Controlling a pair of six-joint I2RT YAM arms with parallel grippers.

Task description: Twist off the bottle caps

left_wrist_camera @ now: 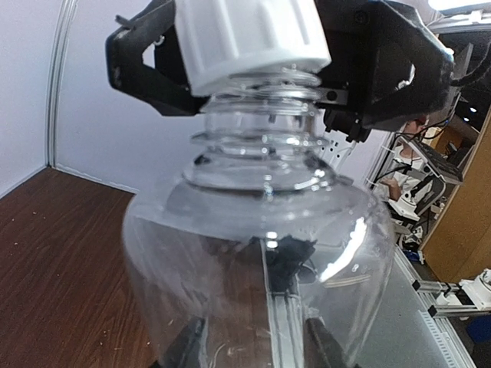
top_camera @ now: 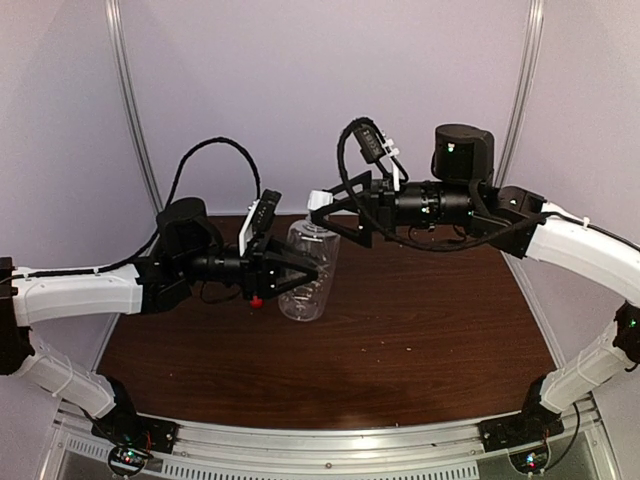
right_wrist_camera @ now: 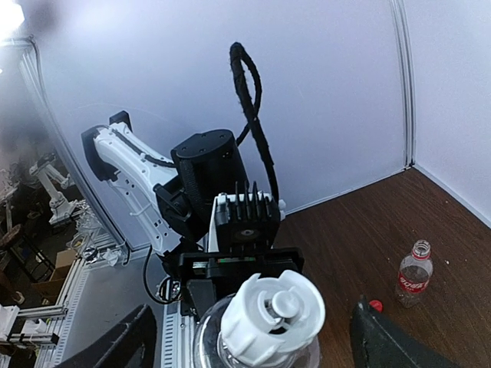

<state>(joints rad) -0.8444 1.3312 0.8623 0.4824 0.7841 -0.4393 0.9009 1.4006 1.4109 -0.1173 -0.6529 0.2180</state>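
top external view: near the left of the table (top_camera: pixel 430 330), the red cap (top_camera: pixel 257 300) lies loose on the wood, just below the left gripper (top_camera: pixel 300 275).

1. left gripper: closed on the wide bottle (top_camera: pixel 322 265) around its body, with the neck pointing toward the right arm. whether the base touches the table cannot be told.
2. white cap (left_wrist_camera: pixel 249 38): seated on the neck of the wide bottle. the left wrist view shows bare thread turns directly below its skirt, so it is judged partly backed off but not removed.
3. right gripper (top_camera: pixel 325 218): positioned at the cap, just beyond the bottle. its jaws stand apart, one finger on each side of the cap with a clear gap, gripping nothing.
4. small bottle (right_wrist_camera: pixel 414 272): shown in the right wrist view only. it stands upright on the table with its neck open, beyond the red cap and apart from it.

status: one of two caps is off (red). the remaining work is the white cap. judged next action: close the right gripper on it, turn, and lift it free while the left gripper holds the bottle.
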